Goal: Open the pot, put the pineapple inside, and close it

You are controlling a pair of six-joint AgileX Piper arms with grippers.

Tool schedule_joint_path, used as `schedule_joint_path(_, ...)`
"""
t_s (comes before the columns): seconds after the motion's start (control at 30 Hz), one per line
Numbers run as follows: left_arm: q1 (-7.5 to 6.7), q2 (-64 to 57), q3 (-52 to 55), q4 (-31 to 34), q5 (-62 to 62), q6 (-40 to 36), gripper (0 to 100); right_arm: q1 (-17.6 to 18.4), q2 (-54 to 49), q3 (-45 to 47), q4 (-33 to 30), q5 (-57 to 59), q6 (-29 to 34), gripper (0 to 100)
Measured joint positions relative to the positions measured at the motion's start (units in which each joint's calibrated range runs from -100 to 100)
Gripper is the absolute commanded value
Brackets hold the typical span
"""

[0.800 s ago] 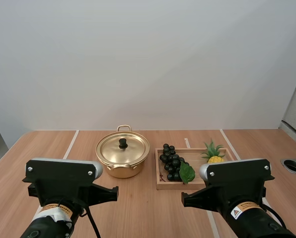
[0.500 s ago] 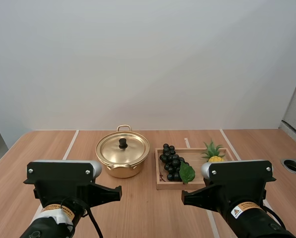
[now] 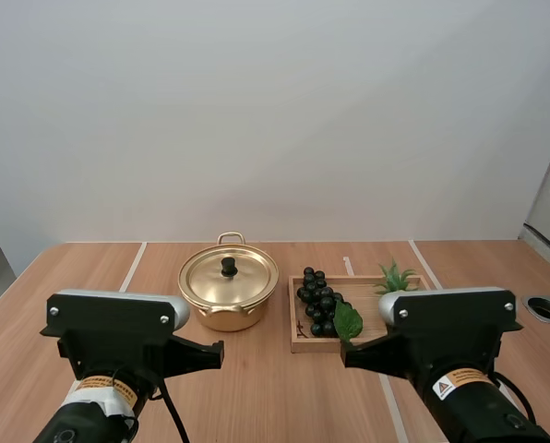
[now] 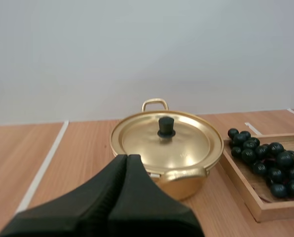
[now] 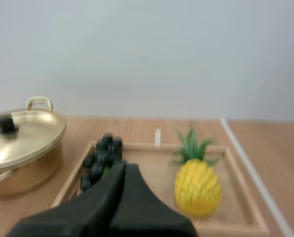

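Left gripper [image 4: 127,163], right gripper [image 5: 123,173] — fingers clenched on nothing. Lid [image 4: 186,143] sits on the pot [image 3: 224,318] — its small knob [image 4: 165,127] could slip from a loose pinch.

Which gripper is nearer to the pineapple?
Right. The right gripper, shut, points at the tray where the pineapple stands just ahead; the left gripper, also shut, points at the pot, beside the tray.
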Motion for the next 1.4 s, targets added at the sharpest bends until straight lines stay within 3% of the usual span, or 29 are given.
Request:
schedule_joint_path(0.1, 0.0, 0.0, 0.0, 4.1, -15.9, 0.0, 0, 0.0, -0.1, 0.0, -0.3, -22.1, 0.0, 0)
schedule_joint_path(0.27, 0.0, 0.0, -1.6, 4.8, -40.4, 0.0, 0, 0.0, -0.1, 0.0, -0.4, -63.6, 0.0, 0)
schedule_joint_path(0.33, 0.0, -0.1, -4.0, 4.8, -46.4, 0.3, 0, 0.0, -0.1, 0.0, -1.3, -73.8, 0.0, 0)
schedule_joint_path(0.4, 0.0, -0.1, -7.1, 4.9, -49.8, 2.0, 0, 0.0, -0.3, -0.7, -2.6, -74.5, 0.0, 0)
schedule_joint_path(0.5, 0.0, -0.1, -12.1, 4.8, -51.0, 4.2, 0, 0.0, -0.3, -6.4, -3.6, -58.5, 0.0, 0)
schedule_joint_path(0.6, 0.0, -0.3, -17.1, 3.7, -48.4, 4.8, 0, 0.0, -0.1, -15.7, -3.2, -31.0, 0.0, 0)
schedule_joint_path(0.67, 0.0, 0.0, -20.5, 3.1, -46.2, 5.0, 0, 0.0, 1.2, -22.6, -2.9, -18.8, 0.0, 0)
schedule_joint_path(0.87, 0.07, 5.9, -32.8, 2.6, -37.1, 5.0, 0, 0.0, 8.5, -40.0, -2.9, -7.5, 0.0, 0)
schedule_joint_path(1.07, 0.16, 16.3, -50.2, 2.6, -17.1, 5.0, 0, -0.2, 17.4, -55.7, -5.4, 10.8, 0.0, 0)
schedule_joint_path(1.4, 2.44, 36.4, -81.7, -0.5, 14.9, 6.5, 0, -2.7, 36.1, -81.9, -8.9, 49.6, 0.1, 0)
